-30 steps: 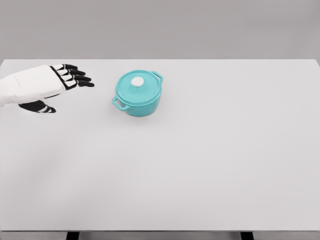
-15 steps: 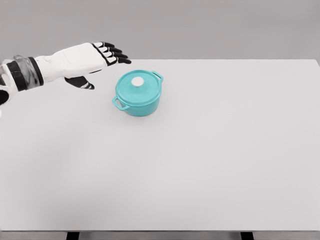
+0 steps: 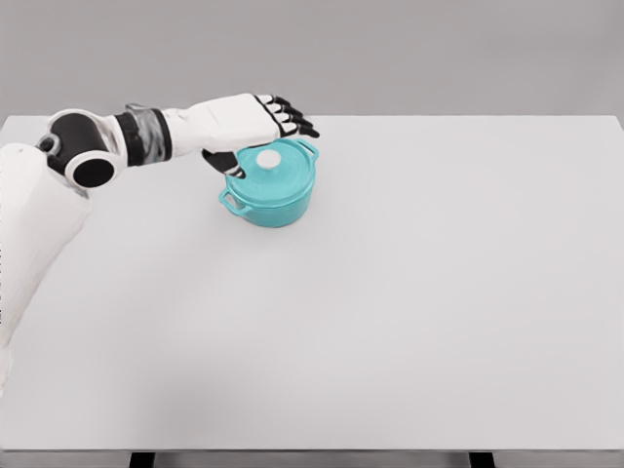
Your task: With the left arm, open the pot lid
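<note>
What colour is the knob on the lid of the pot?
The knob is white, on a teal lid. The head view shows it clearly.

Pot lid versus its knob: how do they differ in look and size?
The lid is teal and broad, covering the whole pot; the knob is white and small, sitting at the lid's centre. The lid lies partly under the left hand; the knob shows clear. Both are round.
</note>
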